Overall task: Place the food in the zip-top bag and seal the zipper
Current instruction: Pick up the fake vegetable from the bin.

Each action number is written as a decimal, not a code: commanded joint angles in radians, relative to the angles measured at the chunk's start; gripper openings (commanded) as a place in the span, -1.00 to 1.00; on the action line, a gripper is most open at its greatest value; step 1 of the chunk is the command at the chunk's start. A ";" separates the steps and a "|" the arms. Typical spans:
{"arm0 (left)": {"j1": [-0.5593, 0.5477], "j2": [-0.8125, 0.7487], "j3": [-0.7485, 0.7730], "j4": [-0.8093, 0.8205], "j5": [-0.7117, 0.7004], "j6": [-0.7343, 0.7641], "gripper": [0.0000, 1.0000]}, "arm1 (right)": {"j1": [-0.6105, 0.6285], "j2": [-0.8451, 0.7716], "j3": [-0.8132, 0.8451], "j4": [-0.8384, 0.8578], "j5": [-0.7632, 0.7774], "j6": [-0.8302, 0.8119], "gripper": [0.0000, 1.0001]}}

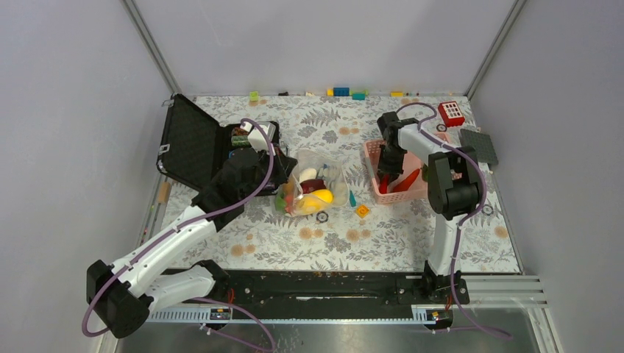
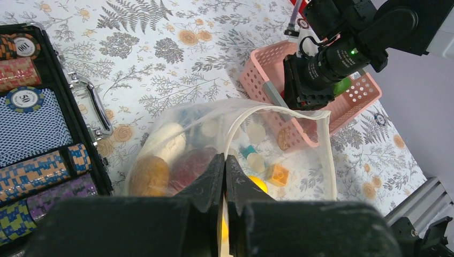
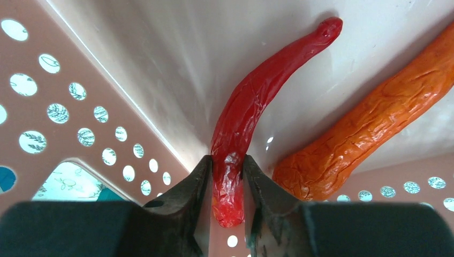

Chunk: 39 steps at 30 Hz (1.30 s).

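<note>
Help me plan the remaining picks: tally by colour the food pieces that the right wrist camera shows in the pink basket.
Red: 1, the red chilli, between the fingers of the right end effector
Orange: 1, the orange carrot
Total: 2

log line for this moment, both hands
left hand: shut on zip-top bag edge, mouth open | right hand: shut on red chilli in pink basket | carrot: beside it

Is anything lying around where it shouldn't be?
Yes. An orange brick and a teal piece lie loose on the table between the bag and the basket; more bricks line the back edge.
</note>
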 commanded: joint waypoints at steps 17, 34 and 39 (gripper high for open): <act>0.004 -0.044 0.033 0.022 -0.034 0.005 -1.00 | 0.000 -0.348 -0.054 0.080 0.153 -0.042 -0.83; 0.004 0.038 0.108 -0.035 0.027 -0.058 -1.00 | 0.201 -1.004 -0.414 0.582 -0.392 -0.365 -0.77; 0.005 0.036 0.126 -0.062 0.056 -0.082 -1.00 | 0.337 -1.062 -0.489 0.843 -0.539 -0.462 -0.75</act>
